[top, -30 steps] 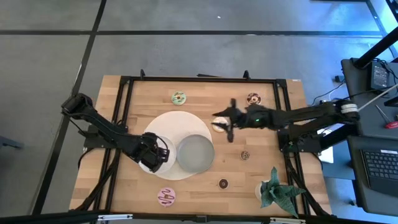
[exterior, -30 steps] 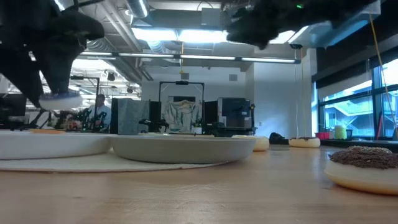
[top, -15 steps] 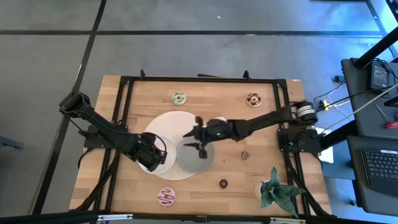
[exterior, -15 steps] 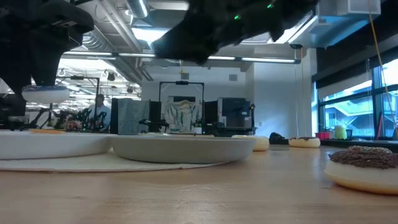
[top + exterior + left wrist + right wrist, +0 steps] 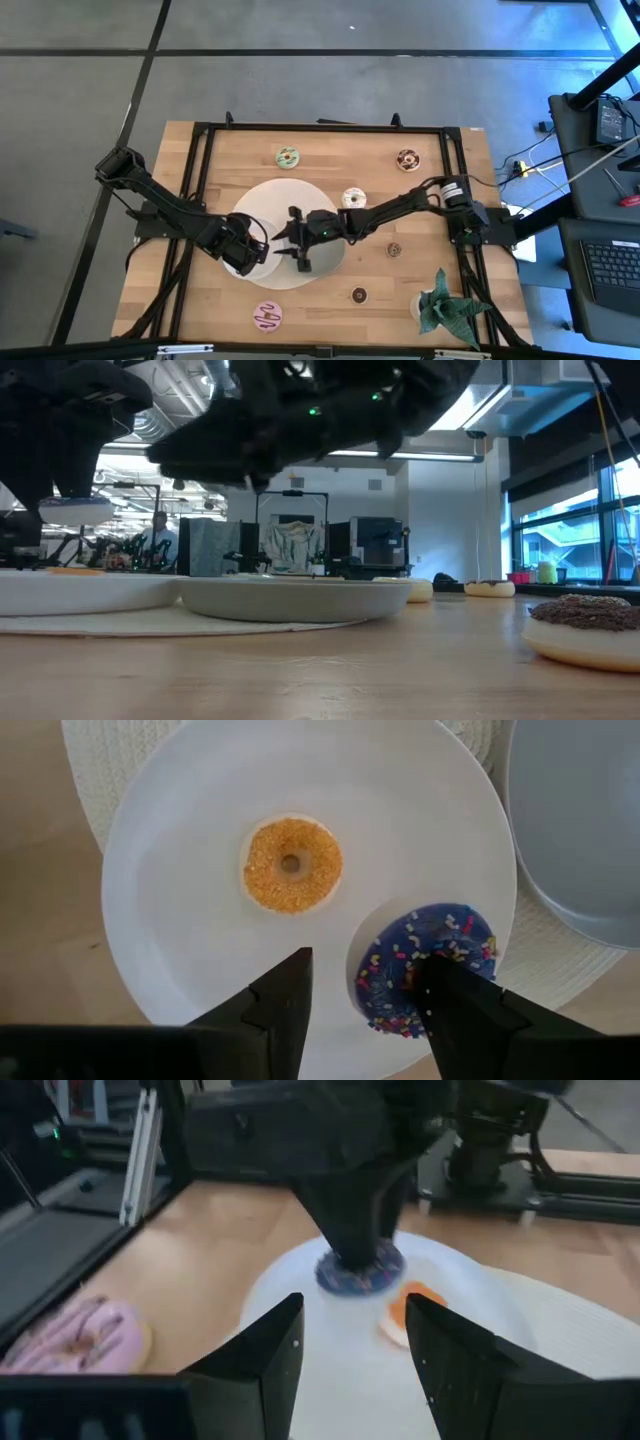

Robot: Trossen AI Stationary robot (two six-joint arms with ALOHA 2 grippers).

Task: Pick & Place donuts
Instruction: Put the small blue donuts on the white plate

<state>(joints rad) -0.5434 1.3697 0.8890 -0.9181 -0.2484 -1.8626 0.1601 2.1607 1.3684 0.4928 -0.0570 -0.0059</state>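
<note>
A blue sprinkled donut (image 5: 455,935) hangs under my left gripper (image 5: 362,958) over the white plate (image 5: 180,940). In the low view the blue donut (image 5: 75,510) sits above the plate rim. My left gripper's fingers stand apart. An orange donut (image 5: 292,865) lies flat on the same plate. My right gripper (image 5: 300,240) is open and holds nothing. It reaches across the grey plate (image 5: 328,258) and faces the left gripper (image 5: 345,1150). A white donut (image 5: 354,198) lies on the table behind the right arm. My left gripper comes at the blue donut from above, pointing down. One finger (image 5: 450,1005) lies over the donut's hole (image 5: 415,970); whether it goes through, I cannot tell. The other finger (image 5: 290,990) stands off the rim, with plate showing between. The donut stays level, clear of the plate.
Both plates sit on a round woven mat (image 5: 285,195). On the bare wood lie a green donut (image 5: 287,157), a brown sprinkled one (image 5: 407,158), two tiny dark ones (image 5: 394,249) (image 5: 359,294) and a pink one (image 5: 268,316). A potted plant (image 5: 440,305) stands near the right front corner.
My right gripper has swept from above the white donut toward the table's left, over the grey plate, and now stands close to the left gripper. The white donut has stayed on the table. My left gripper, with the blue donut, has shifted slightly left and up.
</note>
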